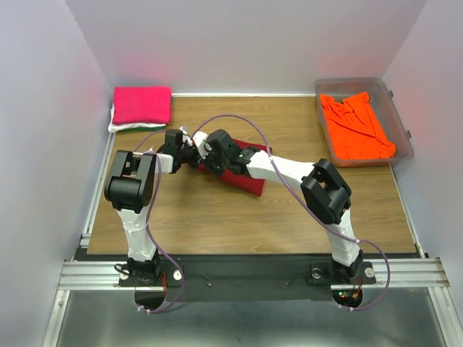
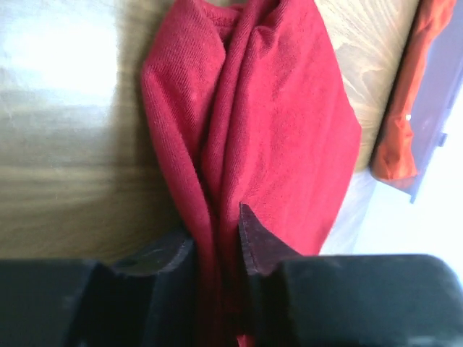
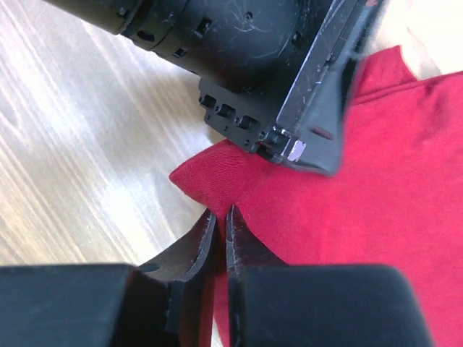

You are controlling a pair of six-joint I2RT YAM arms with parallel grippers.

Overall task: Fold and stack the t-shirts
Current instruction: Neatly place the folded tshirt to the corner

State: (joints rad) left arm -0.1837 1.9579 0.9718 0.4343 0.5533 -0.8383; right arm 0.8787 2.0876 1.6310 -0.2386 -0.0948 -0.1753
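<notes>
With the dark red shirt [image 1: 246, 182] lying mid-table [image 1: 217, 224], my left fingers [image 2: 255, 242] are clamped on a thick bunch of it and my right fingers [image 3: 201, 242] on only a thin edge. An uneven pull could slip that edge free, I reckon.

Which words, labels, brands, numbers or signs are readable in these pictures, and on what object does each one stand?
None can be read. The dark red t-shirt, hot pink t-shirt, orange t-shirt and clear tub carry no visible print; nothing else shows lettering.
</notes>
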